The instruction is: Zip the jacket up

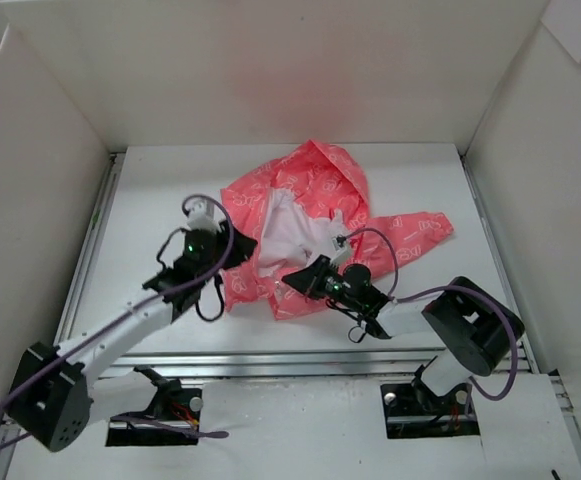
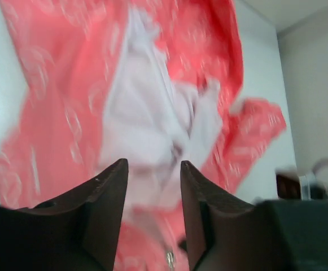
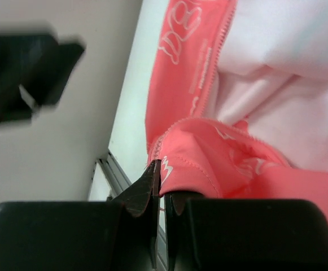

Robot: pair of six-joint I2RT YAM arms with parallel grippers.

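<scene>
The coral-pink jacket (image 1: 310, 205) with white motifs lies open on the white table, its white lining (image 1: 288, 235) showing. My right gripper (image 1: 298, 281) is shut on the jacket's bottom hem by the zipper edge; in the right wrist view the pink fabric (image 3: 209, 164) is pinched between the jaws (image 3: 162, 175). My left gripper (image 1: 232, 250) is open and empty at the jacket's left edge. In the left wrist view the fingers (image 2: 110, 192) stand apart over the blurred jacket (image 2: 152, 113), with a small metal zipper pull (image 2: 169, 258) below between them.
White walls enclose the table on three sides. A metal rail (image 1: 300, 360) runs along the near edge. The jacket's right sleeve (image 1: 415, 232) stretches toward the right wall. Purple cables (image 1: 400, 290) loop near both arms.
</scene>
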